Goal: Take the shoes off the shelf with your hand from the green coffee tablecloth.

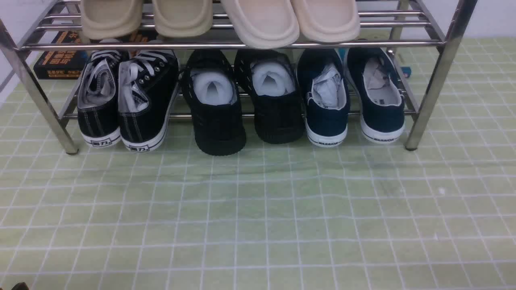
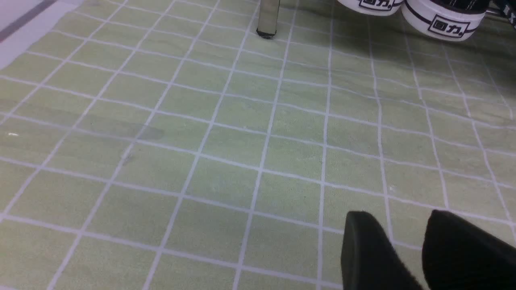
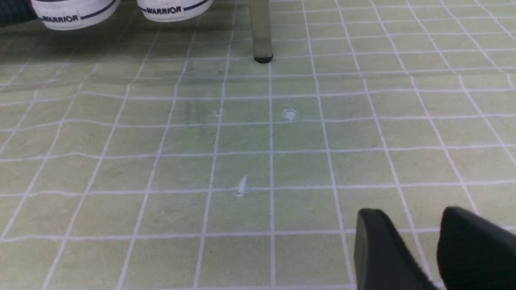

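Glossy chrome shelf (image 1: 428,100), apparently canvas shoes (image 1: 327,121)

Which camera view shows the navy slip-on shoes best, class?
The front view: both navy shoes show nearly whole, side by side on the shelf, lower tier. The right wrist view catches only their white heels; the left wrist view shows none of them.

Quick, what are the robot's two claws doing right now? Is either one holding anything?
Left gripper: open, jaws apart, holding nothing.
Right gripper: open, jaws apart, holding nothing.
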Robot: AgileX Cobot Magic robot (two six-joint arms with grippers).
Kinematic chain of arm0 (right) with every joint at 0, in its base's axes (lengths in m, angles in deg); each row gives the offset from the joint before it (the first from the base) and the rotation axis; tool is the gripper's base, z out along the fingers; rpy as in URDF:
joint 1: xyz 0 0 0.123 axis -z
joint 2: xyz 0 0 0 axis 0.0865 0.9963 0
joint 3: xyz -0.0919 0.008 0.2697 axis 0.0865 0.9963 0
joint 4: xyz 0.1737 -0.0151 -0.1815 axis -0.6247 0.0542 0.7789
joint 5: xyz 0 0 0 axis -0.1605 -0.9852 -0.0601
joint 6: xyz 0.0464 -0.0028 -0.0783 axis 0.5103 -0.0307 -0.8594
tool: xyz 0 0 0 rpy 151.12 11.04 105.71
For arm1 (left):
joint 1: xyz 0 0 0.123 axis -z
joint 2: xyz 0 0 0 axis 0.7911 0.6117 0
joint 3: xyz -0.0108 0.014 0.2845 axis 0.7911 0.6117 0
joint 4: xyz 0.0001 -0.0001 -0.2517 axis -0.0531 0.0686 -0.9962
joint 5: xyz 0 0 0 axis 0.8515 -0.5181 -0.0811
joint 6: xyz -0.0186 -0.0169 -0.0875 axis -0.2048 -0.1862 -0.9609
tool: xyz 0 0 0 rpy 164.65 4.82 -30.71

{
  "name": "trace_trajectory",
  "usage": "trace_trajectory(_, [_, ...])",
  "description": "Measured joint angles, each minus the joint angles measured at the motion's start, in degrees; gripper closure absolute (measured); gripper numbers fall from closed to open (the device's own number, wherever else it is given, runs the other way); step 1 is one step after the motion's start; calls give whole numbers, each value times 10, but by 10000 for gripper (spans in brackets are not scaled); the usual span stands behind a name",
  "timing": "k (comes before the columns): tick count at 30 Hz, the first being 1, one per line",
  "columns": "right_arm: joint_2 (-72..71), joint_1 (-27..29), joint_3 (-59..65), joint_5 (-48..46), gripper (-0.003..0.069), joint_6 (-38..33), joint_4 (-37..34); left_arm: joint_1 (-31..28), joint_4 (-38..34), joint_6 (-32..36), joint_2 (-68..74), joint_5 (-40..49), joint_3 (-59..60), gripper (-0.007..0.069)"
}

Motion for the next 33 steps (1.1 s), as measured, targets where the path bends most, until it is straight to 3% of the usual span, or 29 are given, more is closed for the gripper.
trace_trajectory(33, [0,0,0,1,421,-9,15,0,0,0,0,0,0,382])
